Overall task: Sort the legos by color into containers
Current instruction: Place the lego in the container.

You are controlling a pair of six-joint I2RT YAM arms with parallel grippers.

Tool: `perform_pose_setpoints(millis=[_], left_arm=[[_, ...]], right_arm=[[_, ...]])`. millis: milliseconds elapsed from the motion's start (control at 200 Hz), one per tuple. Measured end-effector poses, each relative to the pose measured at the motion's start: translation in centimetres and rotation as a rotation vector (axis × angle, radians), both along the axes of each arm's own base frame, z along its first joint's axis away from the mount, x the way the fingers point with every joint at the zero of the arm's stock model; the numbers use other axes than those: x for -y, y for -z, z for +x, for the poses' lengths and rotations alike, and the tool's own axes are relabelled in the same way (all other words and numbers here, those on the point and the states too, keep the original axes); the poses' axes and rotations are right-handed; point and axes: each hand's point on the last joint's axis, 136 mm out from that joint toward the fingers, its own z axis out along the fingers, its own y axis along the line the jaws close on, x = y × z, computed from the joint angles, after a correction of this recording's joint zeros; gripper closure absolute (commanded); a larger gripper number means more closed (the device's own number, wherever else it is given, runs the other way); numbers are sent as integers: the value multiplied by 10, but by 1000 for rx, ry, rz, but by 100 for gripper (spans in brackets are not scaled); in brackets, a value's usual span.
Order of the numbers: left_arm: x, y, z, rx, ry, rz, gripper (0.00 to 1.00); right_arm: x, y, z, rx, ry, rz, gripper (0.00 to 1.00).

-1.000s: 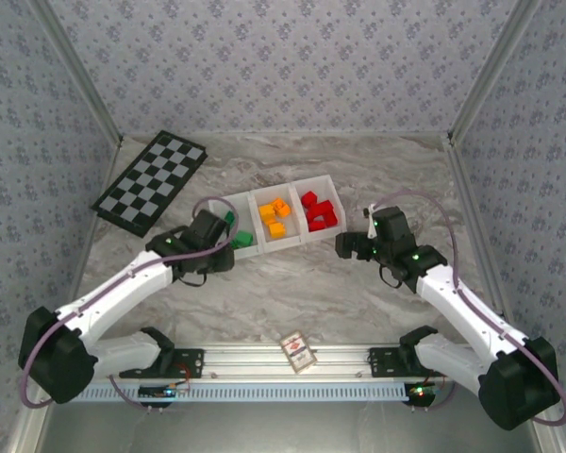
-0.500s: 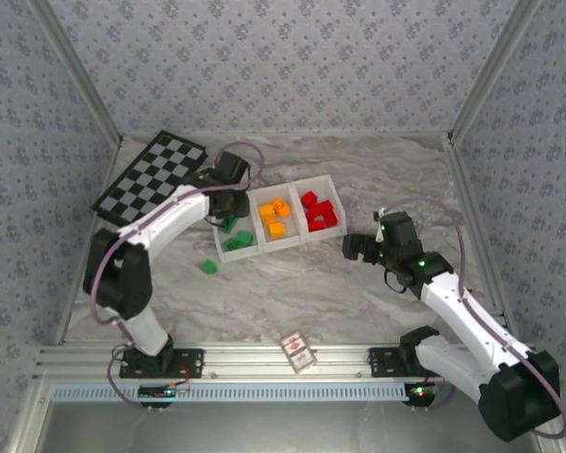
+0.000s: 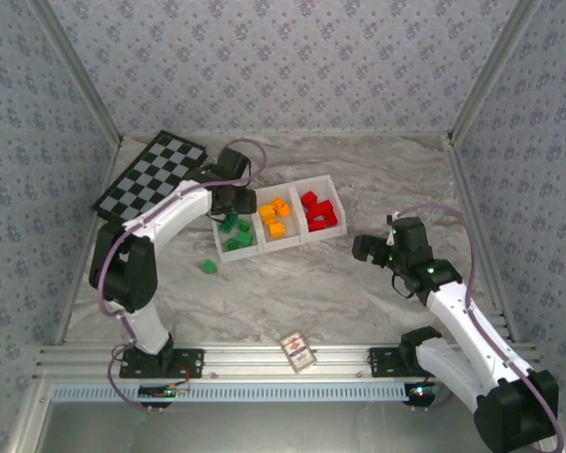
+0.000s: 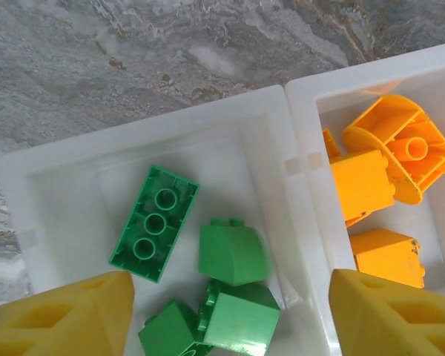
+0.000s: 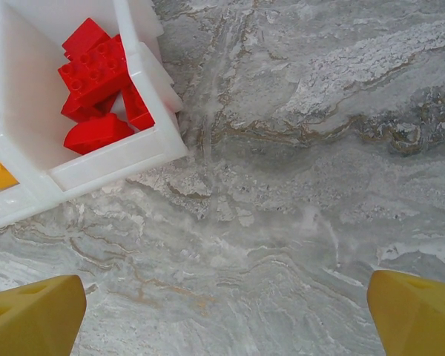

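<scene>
Over green legos [image 4: 233, 254]: left gripper [image 4: 230, 308] apart | right gripper [image 5: 226, 308] apart over table [image 5: 319, 148] | card box [image 3: 299, 353] print illegible

Three containers [image 4: 297, 208], five green legos [image 4: 154, 222], one checkerboard [image 3: 151, 179].

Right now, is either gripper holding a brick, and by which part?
Nothing is held: left gripper open over the green bricks, right gripper open over the table.

Grey marble counter [image 3: 292, 302], 3 walls [image 3: 283, 57] w/ blue-grey floral paper, alu rail [image 3: 245, 357] at near edge, even light.
</scene>
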Motion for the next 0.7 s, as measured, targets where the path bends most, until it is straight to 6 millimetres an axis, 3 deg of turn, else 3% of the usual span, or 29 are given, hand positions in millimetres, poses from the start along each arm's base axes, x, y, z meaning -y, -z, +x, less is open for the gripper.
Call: perform_pose_setpoints(millis=[160, 310, 410, 530, 700], left_arm=[[-14, -21, -22, 47, 11, -15, 25], [-37, -28, -65, 103, 28, -34, 24], [-54, -13, -102, 113, 38, -52, 23], [-72, 17, -140, 93, 45, -52, 19], [-84, 42, -159, 69, 48, -38, 16]], right_arm=[[1, 2, 0, -7, 4, 8, 0], [3, 5, -2, -13, 11, 12, 0], [5, 12, -4, -23, 22, 15, 0], [8, 24, -7, -43, 41, 21, 0], [11, 31, -6, -55, 68, 40, 0]])
